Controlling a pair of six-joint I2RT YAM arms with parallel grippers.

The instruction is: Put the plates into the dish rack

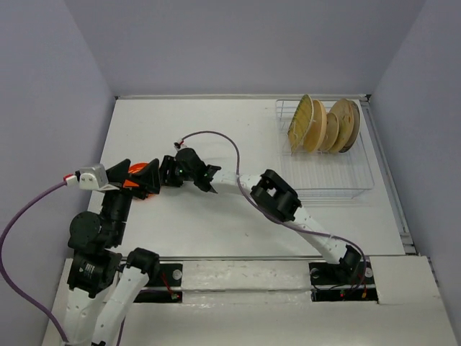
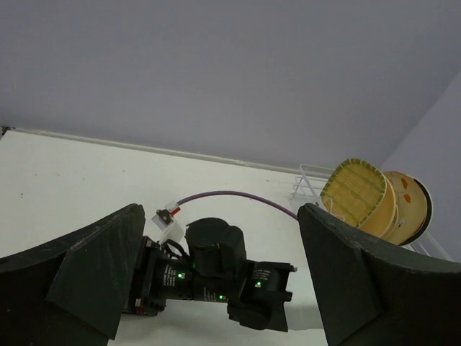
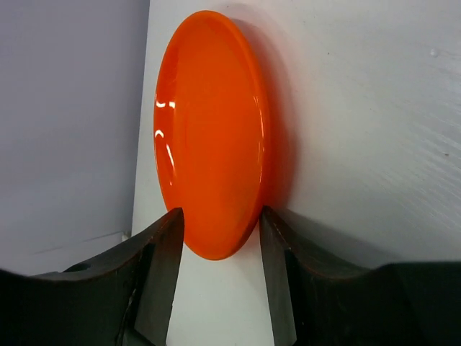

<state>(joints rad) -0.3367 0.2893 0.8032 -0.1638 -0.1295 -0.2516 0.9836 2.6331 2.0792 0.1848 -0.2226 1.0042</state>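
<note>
The small orange-red plate (image 3: 209, 130) lies on the white table near its left edge; only an orange sliver (image 1: 135, 171) shows from above. My right gripper (image 3: 221, 231) reaches far left (image 1: 163, 174). It is half open and closing, its jaws straddling the plate's near rim, fingertips close on both sides. My left gripper (image 2: 219, 209) is open wide and empty. It hovers over the plate (image 1: 135, 176) and faces the right wrist. The dish rack (image 1: 324, 180) stands at the back right with several plates upright, the yellow-green woven one (image 1: 300, 122) (image 2: 356, 191) at the left end.
A purple cable (image 1: 216, 137) loops over the table from the right wrist. Another purple cable (image 1: 29, 216) hangs off the left arm. Walls close the table on the left, back and right. The rack's near half (image 1: 328, 162) holds no plates.
</note>
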